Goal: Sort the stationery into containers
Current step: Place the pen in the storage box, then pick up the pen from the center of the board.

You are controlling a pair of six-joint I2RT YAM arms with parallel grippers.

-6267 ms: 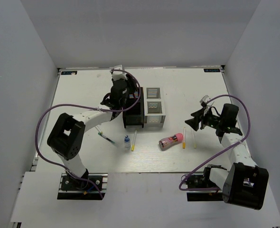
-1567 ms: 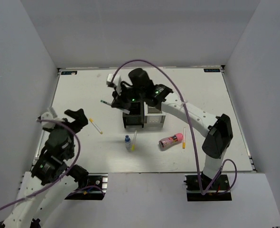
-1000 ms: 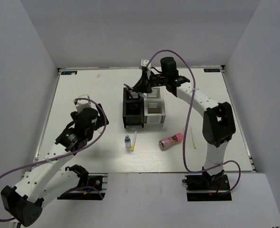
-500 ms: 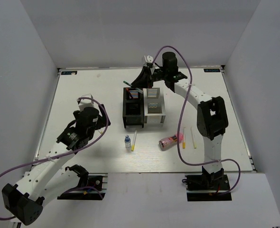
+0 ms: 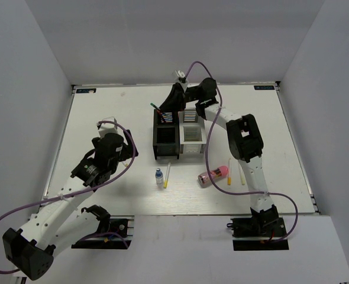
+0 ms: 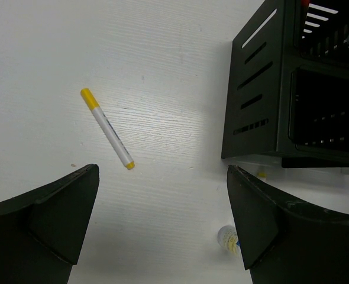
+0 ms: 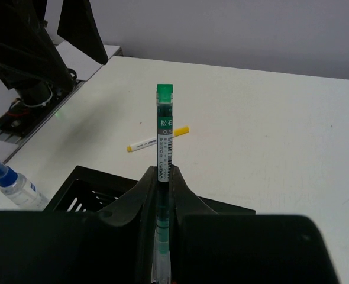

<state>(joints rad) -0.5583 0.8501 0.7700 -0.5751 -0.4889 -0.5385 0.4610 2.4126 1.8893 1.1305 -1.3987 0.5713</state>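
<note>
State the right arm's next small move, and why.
Probably lower slightly, then open. The right end effector is shut on the green-capped pen. The pen is tilted above the far end of the black organiser and is not yet released into it.

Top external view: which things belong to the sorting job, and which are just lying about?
Belongs:
black organiser; white organiser; green pen, shut in the right gripper jaws; yellow-capped marker; blue-capped bottle; left yellow pen; pink cylinder; right yellow pen; white pen.

Just there:
purple cables; table; left gripper, jaws open.
</note>
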